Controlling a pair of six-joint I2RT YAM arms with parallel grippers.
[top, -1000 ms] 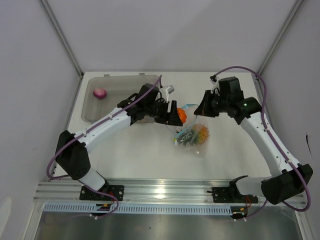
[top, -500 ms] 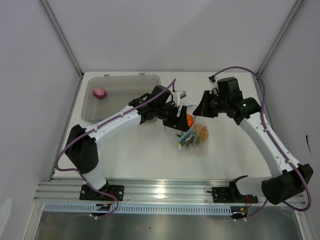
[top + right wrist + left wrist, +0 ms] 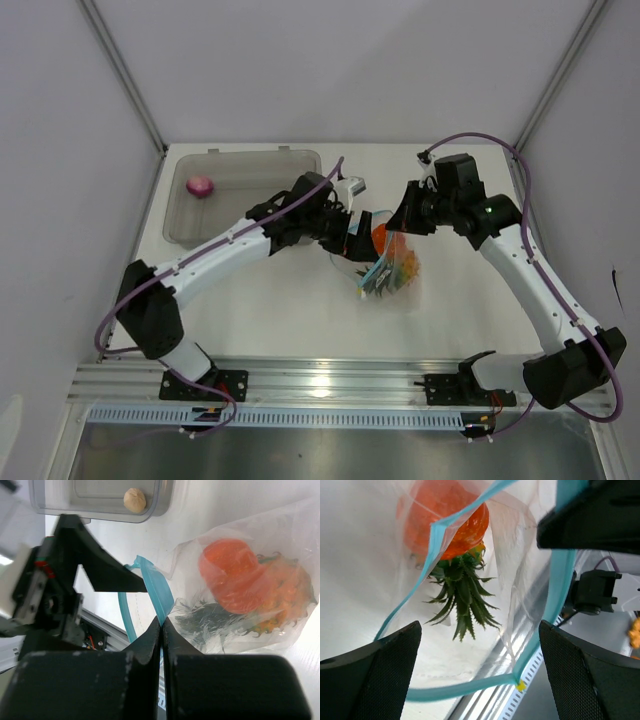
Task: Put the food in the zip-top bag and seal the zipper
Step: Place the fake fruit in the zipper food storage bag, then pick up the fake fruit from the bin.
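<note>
Zip-top bag: clear, crinkled, lying mid-table between the two grippers, its mouth lifted on the far side; contents: round orange nearest the mouth, pineapple behind and touching it, its green crown turned toward the opening; zipper: light blue strip, unsealed, gaping in a wide loop; right gripper: fingers pressed together, pinching the zipper at one edge of the mouth and holding it up; left gripper: jaws spread wide, nothing between them, poised right at the open mouth and facing into the bag; onion: purple-red, in the far left corner of the tray, well apart from the bag; beige bulb: also in the tray, close to its wall; table: white, bearing tray and bag.
</note>
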